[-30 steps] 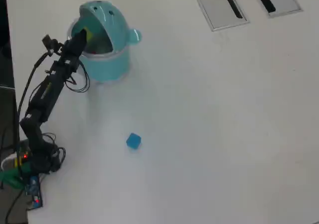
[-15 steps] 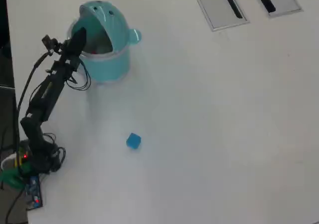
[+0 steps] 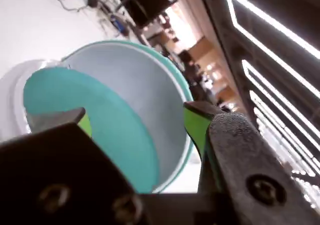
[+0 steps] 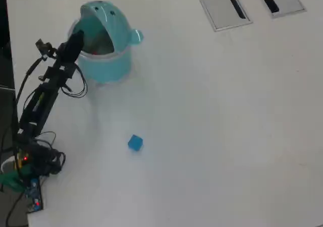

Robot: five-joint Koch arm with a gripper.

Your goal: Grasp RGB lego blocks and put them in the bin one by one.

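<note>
The teal whale-shaped bin stands at the back left of the white table in the overhead view. My gripper hovers at the bin's left rim, just outside its mouth. In the wrist view the gripper is open: its green-padded fingers stand wide apart with nothing between them. Through the gap I see the bin's teal hood and pale inside. A blue lego block lies alone on the table, well in front of the bin and away from the gripper.
Two grey panels with black slots are set into the table at the back right. The arm's base, cables and a circuit board crowd the front left corner beside the table's dark left edge.
The arm has barely moved, and the gripper is still at the bin's mouth. The blue block has not moved.
</note>
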